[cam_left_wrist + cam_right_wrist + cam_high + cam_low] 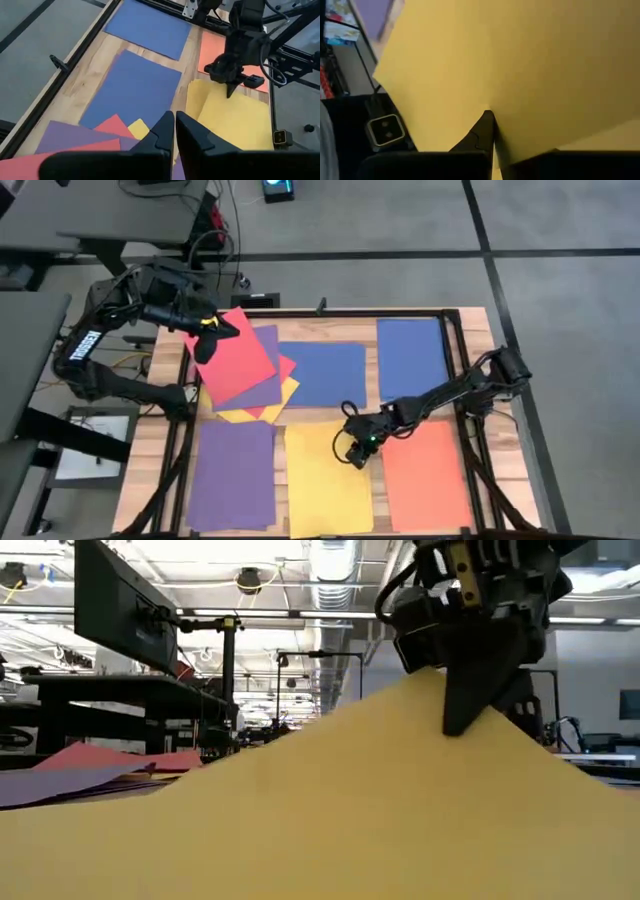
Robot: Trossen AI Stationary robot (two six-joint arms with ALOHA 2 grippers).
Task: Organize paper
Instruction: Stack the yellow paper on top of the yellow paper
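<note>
Coloured sheets of paper lie spread on the wooden table. My right gripper (357, 448) is shut on a yellow sheet (325, 480) at the near middle, raising it into a peak (430, 680). At the far left, my left gripper (214, 325) is shut on nothing above a red sheet (235, 360). That sheet tops a skewed pile of purple, red and yellow sheets (262, 395). A purple sheet (232, 475), an orange sheet (425, 475) and two blue sheets (322, 372) (410, 358) lie flat. My left gripper is above the red sheet's far left corner (207, 332), coming level from the table's far left. Its closed fingertips hold nothing. The sheet's near part rests on the pile. My right gripper pinches the yellow sheet near its far right corner (487, 107) between its two fingers, pointing down from above. That corner is lifted into a peak, and the rest of the sheet slopes down to the table (235, 120).
A dark metal frame (455, 360) runs around the table top. Bare wood (330, 415) shows between the sheets. Off the table's left side sits a white printed sheet (95, 445) on a low stand.
</note>
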